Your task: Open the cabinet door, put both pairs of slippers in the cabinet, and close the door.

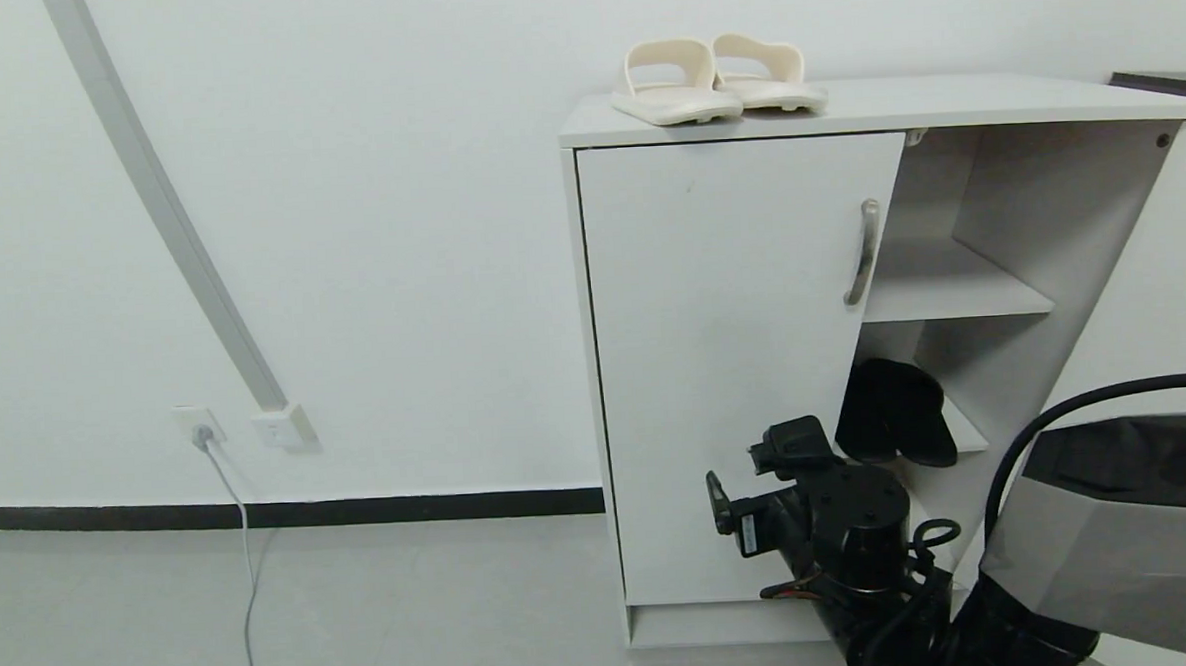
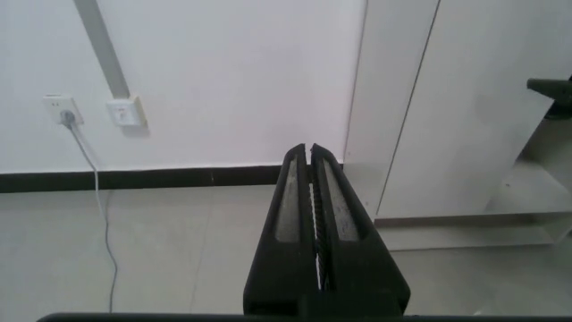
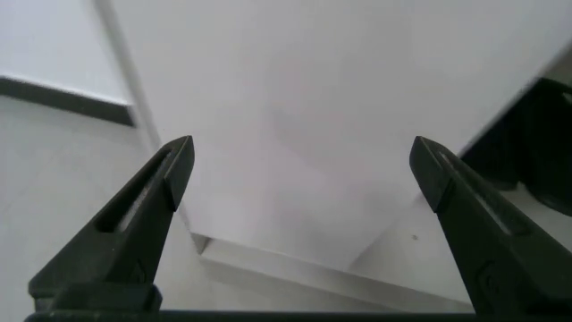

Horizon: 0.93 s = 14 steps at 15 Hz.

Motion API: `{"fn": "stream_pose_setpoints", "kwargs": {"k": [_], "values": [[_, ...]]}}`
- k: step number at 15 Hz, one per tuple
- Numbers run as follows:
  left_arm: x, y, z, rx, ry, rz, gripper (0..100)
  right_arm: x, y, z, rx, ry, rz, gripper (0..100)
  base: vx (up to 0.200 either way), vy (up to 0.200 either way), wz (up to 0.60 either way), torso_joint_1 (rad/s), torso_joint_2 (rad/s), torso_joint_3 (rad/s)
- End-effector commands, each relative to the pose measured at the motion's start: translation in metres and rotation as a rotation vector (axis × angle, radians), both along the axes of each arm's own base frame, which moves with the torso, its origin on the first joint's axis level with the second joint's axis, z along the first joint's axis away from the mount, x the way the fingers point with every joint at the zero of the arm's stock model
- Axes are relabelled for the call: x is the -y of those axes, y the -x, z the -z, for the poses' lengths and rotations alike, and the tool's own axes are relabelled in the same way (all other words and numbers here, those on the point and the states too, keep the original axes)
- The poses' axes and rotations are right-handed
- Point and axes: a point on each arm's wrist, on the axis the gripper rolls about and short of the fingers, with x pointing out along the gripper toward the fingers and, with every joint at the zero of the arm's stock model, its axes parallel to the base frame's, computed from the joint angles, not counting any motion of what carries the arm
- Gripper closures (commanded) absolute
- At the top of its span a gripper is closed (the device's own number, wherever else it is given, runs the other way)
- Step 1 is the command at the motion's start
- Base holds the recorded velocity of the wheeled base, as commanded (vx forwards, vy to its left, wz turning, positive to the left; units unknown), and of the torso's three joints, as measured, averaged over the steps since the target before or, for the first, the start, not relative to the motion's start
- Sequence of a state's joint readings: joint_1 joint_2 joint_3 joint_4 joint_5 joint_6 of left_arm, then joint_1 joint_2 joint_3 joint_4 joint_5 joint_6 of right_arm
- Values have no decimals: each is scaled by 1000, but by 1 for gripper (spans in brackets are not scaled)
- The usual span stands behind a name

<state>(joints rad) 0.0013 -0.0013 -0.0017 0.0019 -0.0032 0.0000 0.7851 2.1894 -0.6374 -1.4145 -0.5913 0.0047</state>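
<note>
- Cream slippers (image 1: 717,79) sit side by side on top of the cabinet (image 1: 993,97), at its front edge.
- Black slippers (image 1: 895,412) lie on the lower shelf (image 1: 968,437) inside.
- Right door (image 1: 1167,288) is open; left door (image 1: 745,366) is closed.
- Right pincer (image 3: 301,152) is wide open, low before the closed door.
- Left pincer (image 2: 311,156) is pressed together, facing the wall (image 2: 223,80).

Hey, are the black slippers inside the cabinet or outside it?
Inside. The black slippers rest on the lower shelf in the open right half of the cabinet.
</note>
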Motion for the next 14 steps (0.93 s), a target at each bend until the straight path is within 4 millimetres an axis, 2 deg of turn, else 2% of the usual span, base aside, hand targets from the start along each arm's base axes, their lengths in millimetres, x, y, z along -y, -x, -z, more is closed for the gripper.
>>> {"fn": "stream_pose_setpoints", "kwargs": {"k": [1, 10, 14], "values": [[0, 0, 0, -1, 0, 0, 100, 0, 1, 2, -5, 3, -2, 0, 0, 0, 0, 0, 0, 0], [0, 0, 0, -1, 0, -2, 100, -1, -2, 8, -1, 13, -2, 0, 0, 0, 0, 0, 0, 0], [0, 0, 0, -1, 0, -2, 100, -1, -2, 9, -2, 14, -1, 0, 0, 0, 0, 18, -297, -284]]}}
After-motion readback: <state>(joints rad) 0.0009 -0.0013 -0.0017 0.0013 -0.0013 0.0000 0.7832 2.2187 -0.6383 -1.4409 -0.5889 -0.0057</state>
